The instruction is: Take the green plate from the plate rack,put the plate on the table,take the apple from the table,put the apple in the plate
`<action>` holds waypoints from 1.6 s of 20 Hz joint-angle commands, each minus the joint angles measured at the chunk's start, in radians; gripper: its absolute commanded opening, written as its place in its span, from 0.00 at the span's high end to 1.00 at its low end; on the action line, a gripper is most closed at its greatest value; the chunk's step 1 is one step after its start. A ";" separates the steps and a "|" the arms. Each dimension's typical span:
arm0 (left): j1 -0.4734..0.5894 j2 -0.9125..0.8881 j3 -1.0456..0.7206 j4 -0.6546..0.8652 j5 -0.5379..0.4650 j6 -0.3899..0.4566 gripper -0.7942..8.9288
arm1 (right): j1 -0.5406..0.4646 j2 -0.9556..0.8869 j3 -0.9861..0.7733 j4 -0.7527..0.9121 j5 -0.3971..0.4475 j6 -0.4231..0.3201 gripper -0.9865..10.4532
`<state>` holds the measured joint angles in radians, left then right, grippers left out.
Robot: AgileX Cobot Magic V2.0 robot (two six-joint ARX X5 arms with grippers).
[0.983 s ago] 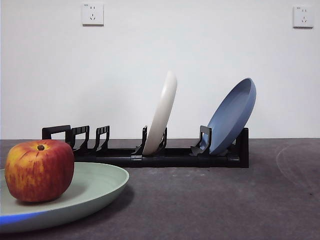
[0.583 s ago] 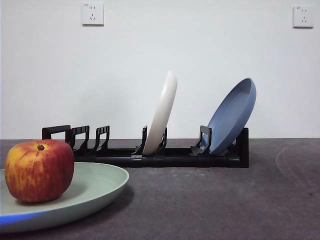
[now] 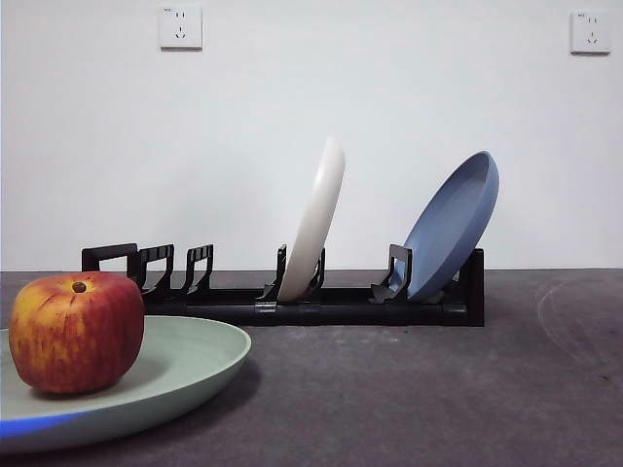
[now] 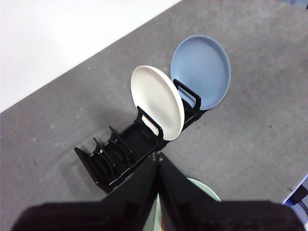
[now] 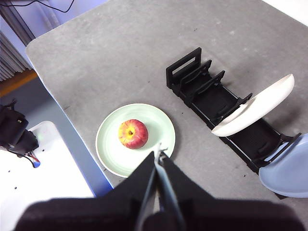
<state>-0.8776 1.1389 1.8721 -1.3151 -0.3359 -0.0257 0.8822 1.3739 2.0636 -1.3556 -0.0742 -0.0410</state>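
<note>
Nearest, one apple (image 3: 76,332), red with yellow-orange streaks and a dark stem dimple, resting upright inside one green plate (image 3: 195,355); the plate lies flat on the table (image 3: 419,389), close to the table's edge as the right wrist view shows it; the apple sits a little off the plate's centre; apple count one, green plate count one.

Next, one plate rack (image 3: 321,302), long, low and black, standing on the table well behind the green plate; two pairs of upright prongs at its handle end stand unoccupied; plates in the rack number two.

Item one in the rack: a cream-white plate (image 3: 316,219), on edge in the middle slot, tilted toward the blue one; item two: a blue plate (image 3: 453,224), on edge at the far end, leaning against the blocky end piece; the two plates stand apart and do not touch.

Above, two grippers, both high over the table and clear of everything; left gripper (image 4: 158,161), jaws pressed together, holding nothing, hanging over the rack side of the green plate; right gripper (image 5: 158,155), jaws likewise closed and empty, hanging beside the plate's rim.

Farthest, a white wall (image 3: 311,88) bearing two sockets.
</note>
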 commanded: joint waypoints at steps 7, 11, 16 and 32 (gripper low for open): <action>0.333 -0.071 -0.050 0.256 0.219 -0.125 0.92 | 0.000 0.003 -0.004 -0.023 0.004 0.000 0.91; 0.504 -0.234 -0.413 0.667 0.455 -0.072 0.92 | 0.000 0.003 -0.004 -0.023 0.004 0.000 0.91; 0.637 -0.539 -1.088 1.111 0.573 -0.056 0.92 | 0.000 0.003 -0.004 -0.023 0.004 0.000 0.91; 0.820 -1.133 -1.831 1.097 0.567 -0.015 0.92 | 0.000 0.003 -0.004 -0.024 0.004 0.000 0.91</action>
<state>-0.0608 0.0090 0.0486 -0.2237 0.2279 -0.0589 0.8822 1.3739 2.0636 -1.3552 -0.0742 -0.0410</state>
